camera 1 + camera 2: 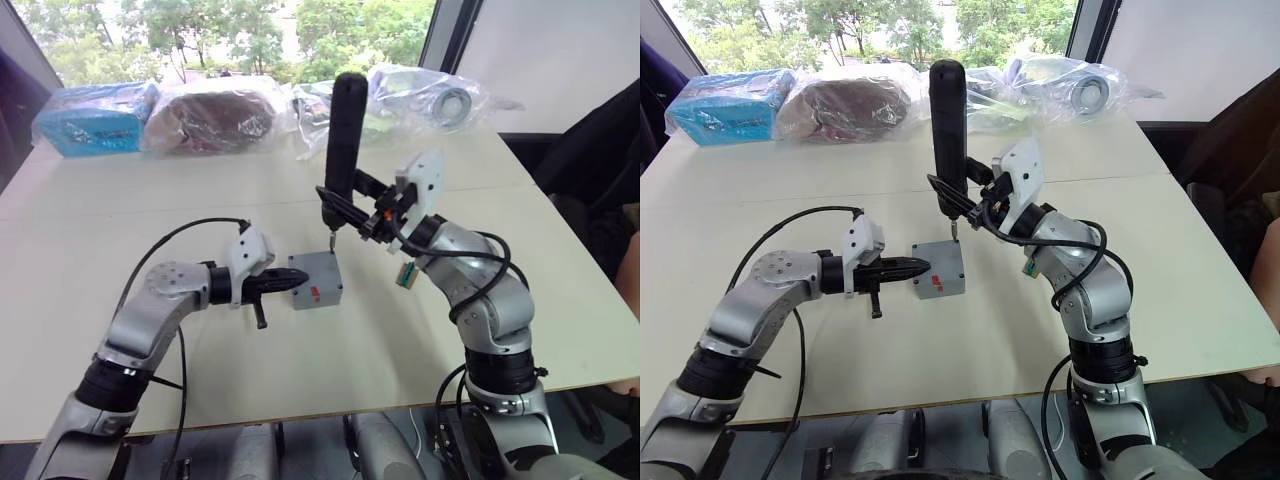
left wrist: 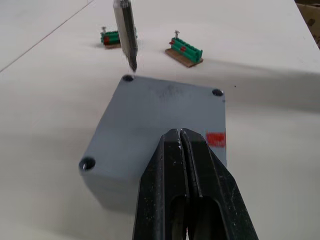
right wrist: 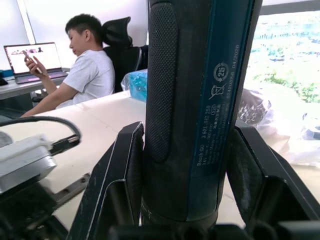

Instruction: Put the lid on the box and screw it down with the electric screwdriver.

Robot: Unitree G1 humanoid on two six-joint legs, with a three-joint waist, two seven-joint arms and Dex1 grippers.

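My right end effector point(image 1: 975, 212) clamps the screwdriver point(image 1: 946, 130) upright, bit just above the lid's point(image 2: 165, 117) far corner hole. Closed left end effector point(image 2: 184, 150) presses the lid's near edge on the box point(image 1: 316, 281).

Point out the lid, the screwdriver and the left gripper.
lid point(image 2: 165, 120): left wrist view, middle of its top face.
screwdriver point(image 1: 345, 125): left eye view, upper black body.
left gripper point(image 1: 297, 281): left eye view, fingertips at the lid's edge.
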